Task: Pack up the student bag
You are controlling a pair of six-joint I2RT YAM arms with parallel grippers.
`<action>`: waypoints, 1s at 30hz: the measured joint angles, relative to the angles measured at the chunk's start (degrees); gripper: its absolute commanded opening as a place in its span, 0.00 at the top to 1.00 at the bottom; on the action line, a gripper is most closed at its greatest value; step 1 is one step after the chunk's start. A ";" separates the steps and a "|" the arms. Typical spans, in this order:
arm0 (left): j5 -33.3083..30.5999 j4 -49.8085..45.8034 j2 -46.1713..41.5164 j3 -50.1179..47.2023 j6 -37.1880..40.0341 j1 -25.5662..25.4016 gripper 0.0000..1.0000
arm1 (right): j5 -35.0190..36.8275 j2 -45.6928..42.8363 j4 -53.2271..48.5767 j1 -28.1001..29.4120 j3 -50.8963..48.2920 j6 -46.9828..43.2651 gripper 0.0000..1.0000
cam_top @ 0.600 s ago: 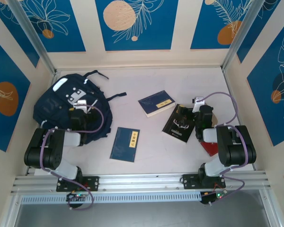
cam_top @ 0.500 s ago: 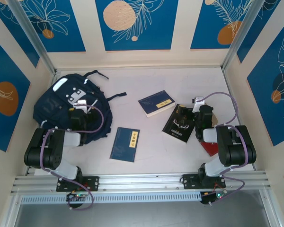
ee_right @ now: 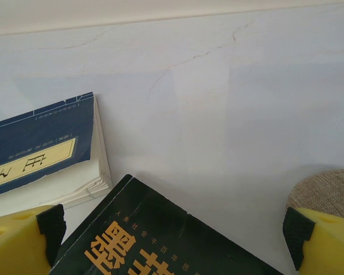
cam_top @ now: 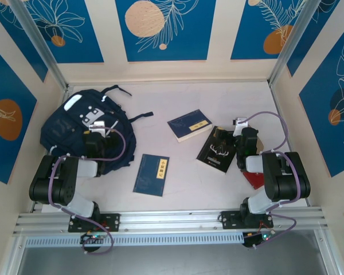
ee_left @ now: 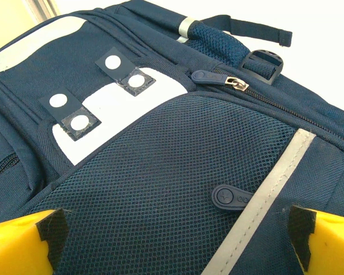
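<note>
At the far left of the table point(cam_top: 178, 97) lies the student bag point(cam_top: 74, 123), apparently zipped; packing has not begun. Left gripper point(ee_left: 172, 243) hovers over the bag, jaws spread, empty. Right gripper point(ee_right: 172, 246) is likewise spread and empty. Count: one bag; three books outside it: near blue book point(cam_top: 151, 175), far blue book point(cam_top: 189, 124), black book point(cam_top: 217, 149).

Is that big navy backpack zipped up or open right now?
Shut, as far as shows: the large dark navy fabric backpack lies flat, its metal zip pull sits on closed teeth, and no gap appears.
</note>
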 measured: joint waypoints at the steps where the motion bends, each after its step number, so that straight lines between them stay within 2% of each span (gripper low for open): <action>1: 0.00 0.00 0.00 0.00 0.00 0.02 0.00 | 0.00 0.00 0.00 0.00 0.00 0.00 0.01; 15: 0.00 -0.24 -0.24 0.00 0.00 0.00 0.00 | 0.31 -0.52 0.48 -0.09 -0.48 0.24 0.01; 20: 0.39 -1.16 -2.25 -0.09 0.44 -0.04 0.00 | 2.32 -7.28 -3.06 -0.09 -1.25 1.42 0.01; 26: -0.07 -14.01 -13.68 1.38 -0.61 -0.09 0.00 | 4.52 -17.59 -12.76 1.18 0.24 3.63 0.01; 30: 0.07 -29.46 -21.24 7.67 -5.07 -0.09 0.00 | 6.93 -22.75 -25.07 3.04 5.38 8.22 0.01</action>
